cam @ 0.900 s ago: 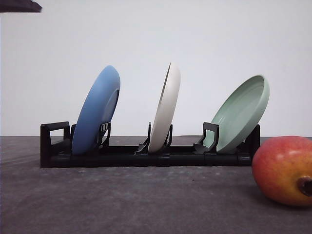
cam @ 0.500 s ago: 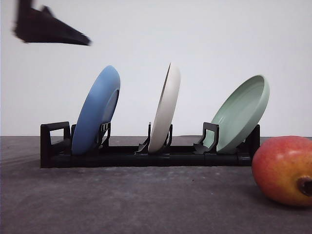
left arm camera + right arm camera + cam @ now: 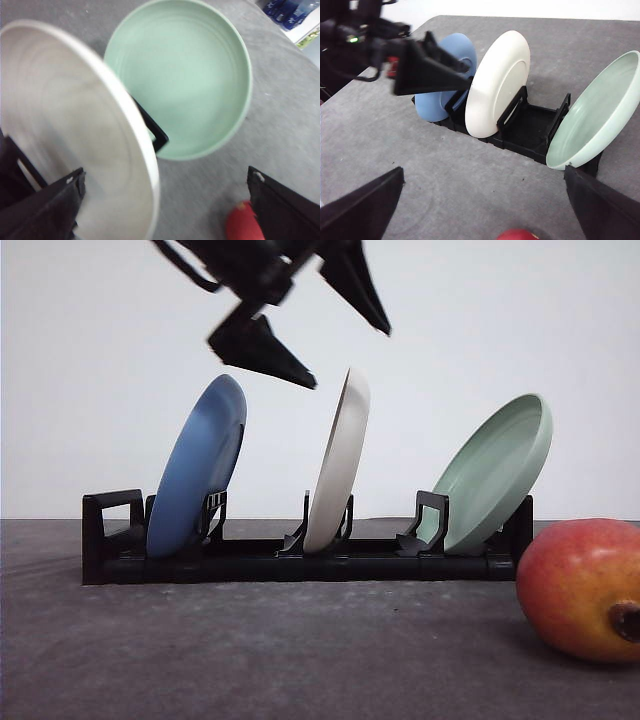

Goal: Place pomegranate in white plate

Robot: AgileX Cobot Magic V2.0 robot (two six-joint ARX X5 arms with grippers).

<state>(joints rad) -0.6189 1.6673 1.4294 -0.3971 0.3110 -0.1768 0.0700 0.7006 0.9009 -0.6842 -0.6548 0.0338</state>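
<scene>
**Ana:** Where was our left gripper (image 3: 345, 350) then?

**Ben:** It hung up high, over the rack, with its two fingers spread wide apart and nothing between them. One finger pointed down between the blue plate (image 3: 197, 468) and the white plate (image 3: 340, 462). The other sat higher, just above the white plate's top edge.

**Ana:** So which step were we on?

**Ben:** We think we were reaching for the white plate. It stood on its edge in the middle slot of the black rack (image 3: 300, 558), so fruit could not sit in it yet. Next we would need to bring the fingers down on both sides of its rim, squeeze, lift it out and lay it flat.

**Ana:** And our right gripper (image 3: 482, 210)?

**Ben:** Its fingers were wide apart too, and it held nothing. It looked down at the rack from nearer us.

**Ana:** Where was the pomegranate (image 3: 580, 588)?

**Ben:** It lay on the gray table (image 3: 250, 650), on our right, in front of the rack's end, near the green plate (image 3: 497, 470). It was well apart from the left gripper, lower and off to the right. The right gripper was closer to it. Nothing touched it.
</scene>
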